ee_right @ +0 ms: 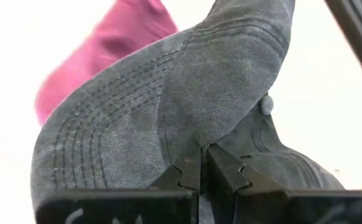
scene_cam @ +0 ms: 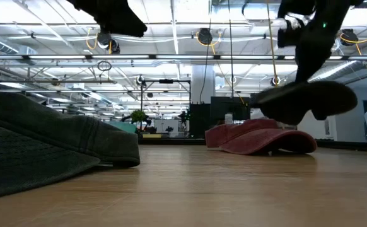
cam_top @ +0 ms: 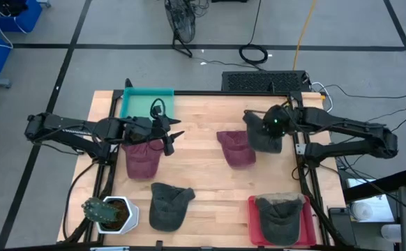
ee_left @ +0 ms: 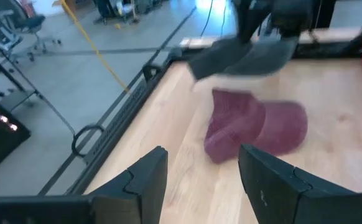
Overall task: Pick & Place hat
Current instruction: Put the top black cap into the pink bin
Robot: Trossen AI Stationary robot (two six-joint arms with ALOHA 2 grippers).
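My right gripper is shut on a dark grey hat, which it holds above the table at the right. In the low view the grey hat hangs clear above a maroon hat that rests on the wood. My left gripper is open and empty, beside a second maroon hat at the table's left. In the left wrist view, its fingers stand apart and point toward the middle maroon hat and the lifted grey hat. My right gripper pinches the grey hat's cloth between its two fingers, where the stitched brim meets the crown. The fingers are shut with the cloth between them. The hat is lifted clear of the table, its brim sticking out to one side.
A third grey hat lies near the front edge, and another lies in a red tray at the front right. A green tray stands at the back left. A potted plant stands at the front left.
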